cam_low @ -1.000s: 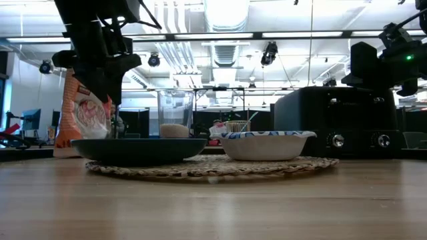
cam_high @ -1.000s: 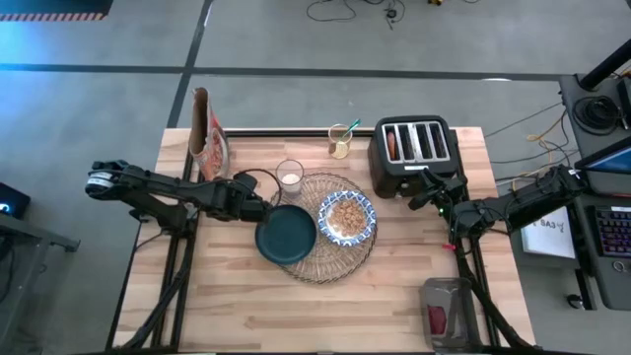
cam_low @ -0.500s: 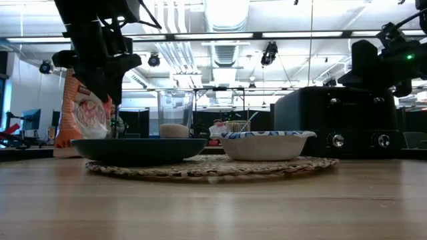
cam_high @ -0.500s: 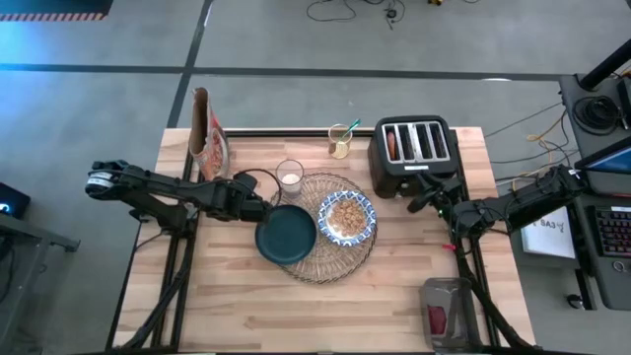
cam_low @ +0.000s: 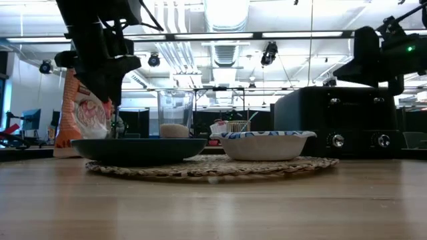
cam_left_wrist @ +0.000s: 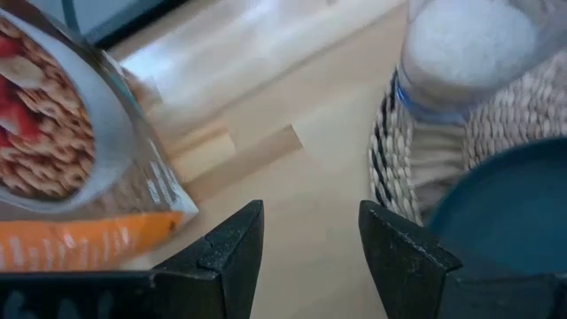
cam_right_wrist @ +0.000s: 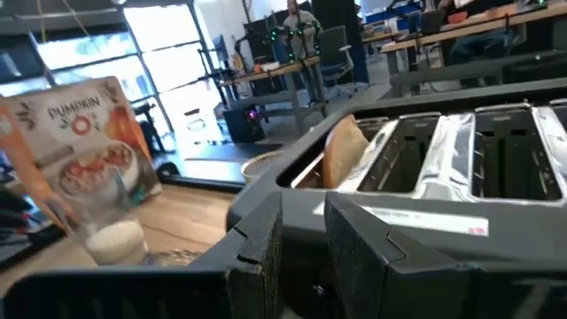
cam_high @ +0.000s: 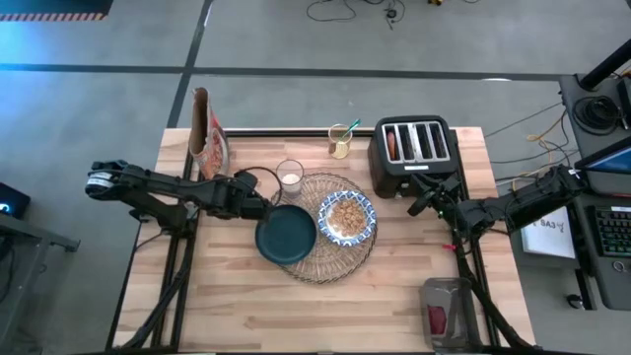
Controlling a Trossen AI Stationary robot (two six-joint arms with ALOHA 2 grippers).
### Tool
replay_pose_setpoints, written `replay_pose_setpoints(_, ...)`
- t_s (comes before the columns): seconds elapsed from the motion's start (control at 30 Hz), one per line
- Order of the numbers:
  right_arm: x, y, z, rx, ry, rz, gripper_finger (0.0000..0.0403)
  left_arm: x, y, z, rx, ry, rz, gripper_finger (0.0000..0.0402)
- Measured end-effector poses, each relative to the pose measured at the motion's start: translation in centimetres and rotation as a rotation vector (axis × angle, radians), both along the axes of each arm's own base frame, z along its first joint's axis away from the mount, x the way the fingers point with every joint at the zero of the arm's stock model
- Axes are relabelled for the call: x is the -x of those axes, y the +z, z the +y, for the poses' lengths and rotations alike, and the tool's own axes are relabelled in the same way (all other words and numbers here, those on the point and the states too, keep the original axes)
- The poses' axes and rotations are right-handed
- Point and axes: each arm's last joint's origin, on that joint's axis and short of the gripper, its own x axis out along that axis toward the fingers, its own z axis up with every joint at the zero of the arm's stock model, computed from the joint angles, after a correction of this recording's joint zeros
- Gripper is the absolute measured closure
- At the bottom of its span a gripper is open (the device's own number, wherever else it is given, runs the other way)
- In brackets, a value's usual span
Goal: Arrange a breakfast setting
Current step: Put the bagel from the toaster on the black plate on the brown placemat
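Note:
A round tan woven placemat [cam_high: 330, 251] lies mid-table. On it rest a dark teal plate [cam_high: 286, 235] at its left and a blue-and-white bowl [cam_high: 347, 218] of cereal at its right. A small clear glass [cam_high: 289, 176] with a white filling stands at the mat's far left edge. My left gripper [cam_high: 259, 206] is open and empty just left of the plate's rim; the left wrist view [cam_left_wrist: 310, 257] shows the plate [cam_left_wrist: 509, 208] and glass [cam_left_wrist: 465, 53] ahead. My right gripper [cam_high: 421, 198] is nearly closed and empty, above the table in front of the black toaster [cam_high: 414, 153].
A cereal bag [cam_high: 209, 138] stands at the far left. A small jar [cam_high: 340, 143] with a thin handle sticking out stands at the far edge, left of the toaster. A slice sits in one toaster slot [cam_right_wrist: 341, 151]. The near half of the table is mostly bare wood [cam_high: 325, 316], with a clear grey container holding a dark red thing at its right.
My right gripper has risen a little in front of the toaster. The plate, bowl and glass have stayed where they were.

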Motion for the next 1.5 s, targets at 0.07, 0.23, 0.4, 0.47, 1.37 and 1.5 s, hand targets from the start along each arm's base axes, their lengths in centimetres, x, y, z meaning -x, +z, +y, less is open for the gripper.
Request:
replay_pose_setpoints(0.07, -0.1, 0.2, 0.0, 0.011, 0.023, 0.002, 0.0323, 0.0, -0.1, 0.0, 0.030, -0.001, 0.003, 0.0232)
replay_pose_setpoints(0.23, -0.3, 0.9, 0.3, 0.014, 0.134, -0.059, 0.0323, 0.0, -0.1, -0.2, 0.094, -0.020, 0.012, 0.0232)
replay_pose_setpoints(0.4, -0.7, 2.7, 0.6, 0.047, 0.240, -0.084, 0.0323, -0.1, -0.1, -0.3, 0.085, -0.051, 0.009, 0.0236)
replay_pose_setpoints(0.47, -0.9, 3.7, 0.7, 0.057, 0.275, -0.100, 0.0323, -0.3, 0.0, -0.2, 0.057, -0.064, -0.003, 0.0239)
replay_pose_setpoints(1.37, -3.4, 12.2, 2.3, -0.506, 0.453, 0.176, 0.0316, -0.6, 0.2, 0.0, -0.044, -0.138, 0.023, 0.0245)
replay_pose_setpoints(1.5, -4.5, 12.8, 2.7, -0.491, 0.483, 0.218, 0.0286, -0.6, 0.2, 0.1, -0.060, -0.135, 0.023, 0.0245)
